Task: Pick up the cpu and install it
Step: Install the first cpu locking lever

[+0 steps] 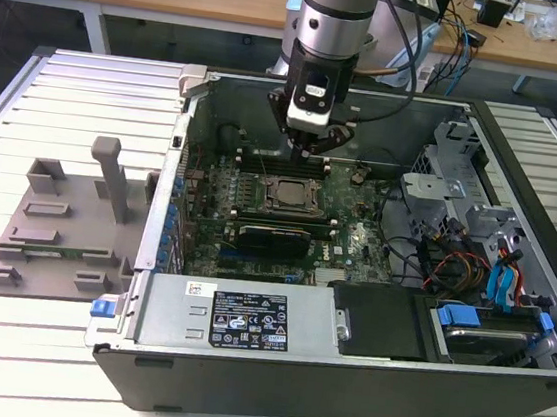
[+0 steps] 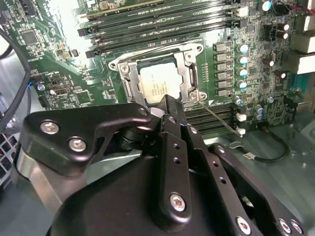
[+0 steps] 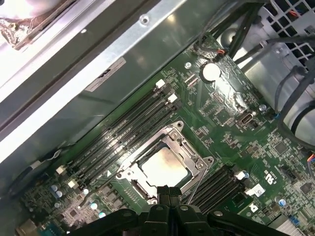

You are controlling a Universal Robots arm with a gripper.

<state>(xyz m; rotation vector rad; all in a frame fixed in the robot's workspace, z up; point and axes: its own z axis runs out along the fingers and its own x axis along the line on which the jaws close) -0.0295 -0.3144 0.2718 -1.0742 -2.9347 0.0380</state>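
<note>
CPU [image 1: 287, 195] sits in the motherboard socket inside the open computer case [image 1: 246, 321], which lies on its side on the slatted worktop [image 1: 70, 94]. In the exterior view, the claw [image 1: 313, 144] hangs just above the board, on the far side of the socket from the camera, so the chip lies a little nearer the viewer and below the fingertips. A grey plastic fixture [image 1: 59, 234] with raised blocks rests on the worktop at the exterior view's left, well apart from the arm. A white-and-black label [image 1: 249, 320] is stuck on the case's near wall; its print is too small to tell.

In the second wrist view, the cpu [image 2: 158, 84] shows its pale silver top inside the metal socket frame [image 2: 189, 73], just beyond the tip of the claw [image 2: 170, 105] — the fingers look drawn together with nothing between them. Faint marking on the chip's lid cannot be made out.

In the first wrist view, the cpu [image 3: 165, 167] lies flat and square within the frame, directly ahead of the fingertips [image 3: 164, 191], with rows of memory slots [image 3: 128, 130] running beside it.
</note>
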